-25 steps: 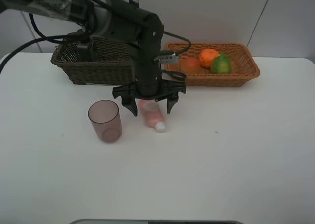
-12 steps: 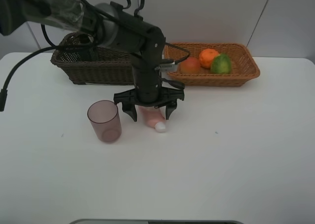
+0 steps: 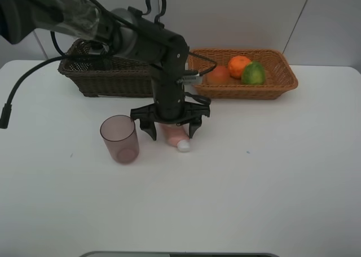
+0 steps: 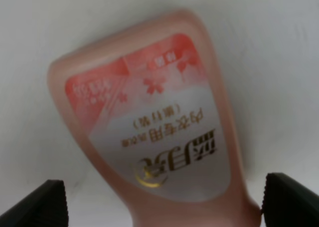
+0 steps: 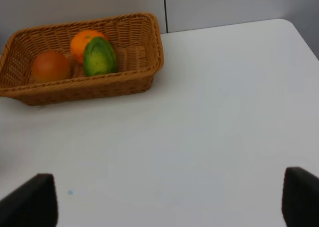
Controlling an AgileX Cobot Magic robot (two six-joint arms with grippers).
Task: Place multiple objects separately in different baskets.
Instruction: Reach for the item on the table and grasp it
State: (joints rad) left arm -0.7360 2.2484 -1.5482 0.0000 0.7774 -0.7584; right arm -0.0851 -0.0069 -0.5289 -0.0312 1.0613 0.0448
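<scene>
Tube (image 3: 174, 133): pink, lying flat on the white surface (image 3: 254, 183), in front of the dark basket (image 3: 101, 79), white cap toward the front edge; in the left wrist view we see a red and white label with gold lettering
Left end effector (image 3: 172, 134): we see it wide open and pointing down, one fingertip on each side of the tube, gripping nothing
Cup (image 3: 119, 139): mauve, upright on the surface, just left of the left end effector, apart from the tube
Tan basket (image 3: 282, 79): back right, holding the orange (image 3: 239, 65), the peach (image 3: 218, 74) and the green fruit (image 3: 254, 73); orange and green fruit touch
Dark basket: back left, partly behind the arm; we cannot see inside it
Right end effector (image 5: 164, 199): open, nothing between its jaws, over bare surface well apart from the tan basket
</scene>
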